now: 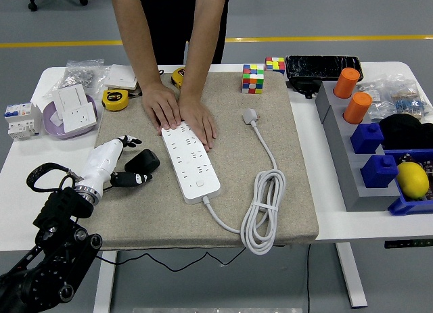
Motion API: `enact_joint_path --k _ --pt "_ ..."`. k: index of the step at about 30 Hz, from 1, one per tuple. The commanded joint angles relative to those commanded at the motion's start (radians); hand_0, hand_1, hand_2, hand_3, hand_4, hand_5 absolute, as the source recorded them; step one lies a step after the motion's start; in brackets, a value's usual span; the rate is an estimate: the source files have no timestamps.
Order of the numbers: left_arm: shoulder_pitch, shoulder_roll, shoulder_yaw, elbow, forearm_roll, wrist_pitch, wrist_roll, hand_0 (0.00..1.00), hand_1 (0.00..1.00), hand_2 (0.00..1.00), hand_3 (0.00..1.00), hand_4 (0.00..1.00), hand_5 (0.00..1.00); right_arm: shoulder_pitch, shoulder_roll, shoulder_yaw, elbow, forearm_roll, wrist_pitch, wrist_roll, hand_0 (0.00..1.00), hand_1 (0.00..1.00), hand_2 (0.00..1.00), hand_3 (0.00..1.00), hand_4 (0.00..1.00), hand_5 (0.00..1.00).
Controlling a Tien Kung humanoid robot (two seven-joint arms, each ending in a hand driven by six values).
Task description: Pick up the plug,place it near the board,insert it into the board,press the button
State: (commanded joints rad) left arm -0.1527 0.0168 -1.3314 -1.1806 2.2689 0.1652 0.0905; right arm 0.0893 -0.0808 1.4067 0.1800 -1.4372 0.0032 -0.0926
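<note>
- Head view looks down on a white counter [30, 165] with a beige felt mat [298, 191] spread over its middle; beyond it lies a grey floor with a yellow line [325, 38].
- On the mat, a white power strip [190, 159] lies lengthwise, slanting from upper left to lower right, with its button near the lower end.
- Its white cable [264, 208] leaves the near end, loops into a coil at the mat's front right, then runs up to a white plug [251, 115] lying loose on the mat, right of the strip and apart from it.
- A black plug [143, 163] lies on the mat just left of the strip.
- At the mat's left edge, the left hand [111, 165], white with dark fingertips, is beside this black plug; its fingers are loosely spread, and whether they touch the plug cannot be told.
- The right arm does not show.
- A person stands at the far side, both of the person's hands [179, 112] pressed flat on the strip's far end.
- Left of the mat: a purple bowl [51, 124] holding white sockets, a yellow tape measure [114, 99], a breaker [19, 119] and bagged parts.
- Behind the mat: two colour cubes [254, 78] and a black case [322, 66].
- On the right: a grey rack [355, 178] with orange cylinders [352, 95] and blue blocks [373, 154], plus a yellow lemon [413, 179].
</note>
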Motion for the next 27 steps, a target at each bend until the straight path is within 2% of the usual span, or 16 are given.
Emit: enact_joint_path --k 5,6,11,12,17,20,27 --pt "-0.010 -0.004 -0.003 0.037 0.000 0.011 -0.002 0.581 0.519 0.454 0.515 0.722 0.079 0.002 -0.001 -0.001 0.000 0.002 0.000 0.000 0.875 0.726 0.718 0.710 0.998 0.671" --pt "-0.010 -0.006 -0.004 0.040 0.000 0.022 -0.008 0.546 0.471 0.433 0.502 0.636 0.045 0.002 -0.001 -0.004 0.000 0.005 -0.001 0.001 0.875 0.726 0.718 0.710 0.998 0.670" --pt "-0.008 -0.007 -0.004 0.034 0.000 0.037 -0.012 0.546 0.471 0.433 0.502 0.636 0.045 0.000 -0.002 0.002 0.000 -0.003 0.000 -0.001 0.875 0.726 0.718 0.710 0.998 0.670" --pt "-0.008 -0.005 -0.003 0.030 0.000 0.036 -0.012 0.515 0.439 0.415 0.500 0.561 0.002 0.000 -0.002 0.001 0.000 -0.003 0.000 -0.002 0.873 0.726 0.717 0.709 0.998 0.670" --pt "-0.002 0.007 0.009 -0.004 0.000 0.027 -0.016 0.515 0.439 0.415 0.500 0.561 0.002 0.000 -0.003 -0.003 0.000 -0.001 0.000 -0.002 0.873 0.726 0.717 0.709 0.998 0.670" --pt "-0.003 0.022 0.030 -0.033 0.000 0.012 -0.018 0.508 0.442 0.412 0.499 0.546 0.002 0.001 -0.004 -0.007 0.000 0.001 0.000 -0.002 0.873 0.726 0.718 0.710 0.998 0.671" --pt "-0.030 0.081 0.115 -0.116 -0.097 -0.011 -0.030 0.504 0.438 0.409 0.499 0.544 0.002 0.002 -0.005 -0.011 0.000 0.003 -0.001 -0.003 0.873 0.725 0.717 0.710 0.998 0.670"
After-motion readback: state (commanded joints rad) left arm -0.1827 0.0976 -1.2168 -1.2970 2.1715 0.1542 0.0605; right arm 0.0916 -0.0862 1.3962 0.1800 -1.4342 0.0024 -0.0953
